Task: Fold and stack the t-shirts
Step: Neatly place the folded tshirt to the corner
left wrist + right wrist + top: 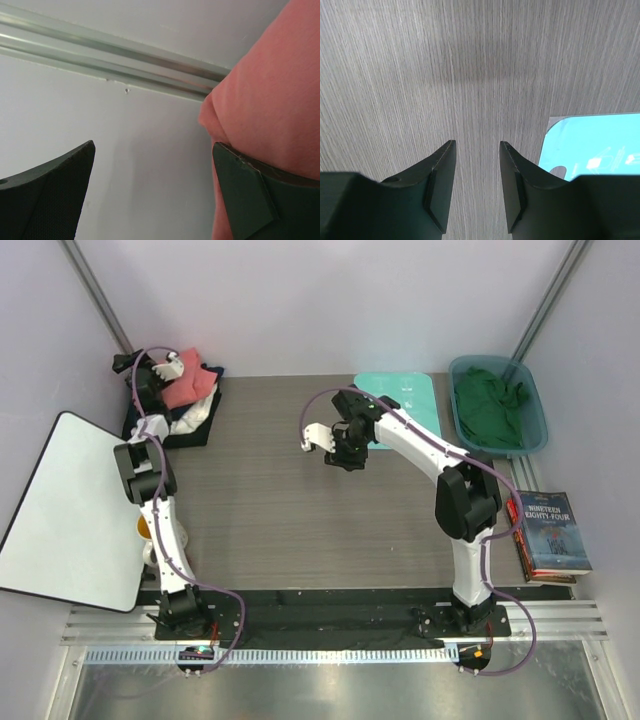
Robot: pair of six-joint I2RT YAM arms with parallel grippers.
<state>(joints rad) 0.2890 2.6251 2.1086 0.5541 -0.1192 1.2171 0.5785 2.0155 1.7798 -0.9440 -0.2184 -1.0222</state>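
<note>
T-shirts lie in two places on the far side of the table [270,530]. In the far left corner there is a small pile: a coral-red shirt [192,388] is on top, a white shirt [198,414] peeks out under it, and a navy blue shirt [212,374] is at the bottom. A dark green shirt [490,405] lies bunched up in a blue bin [538,432] in the far right corner. The left arm reaches out to the pile, and the left gripper [172,364] is right at the far top edge of the coral-red shirt. Its two fingers are spread wide apart. In the left wrist view the red cloth sits against the outer side of the right finger [250,195], and only the bare wall shows in the gap between the fingers, so this gripper is let go and grabs nothing. The right arm bends toward the middle of the table. The right gripper [477,145] points down over the bare wood. Its fingers are partly apart and nothing is between them. A flat mint-green board [415,400] lies just to the right of it, next to the bin. A book [552,532] sits at the right edge, nearer than the bin. A big white board [70,500] lies at the left side.
</note>
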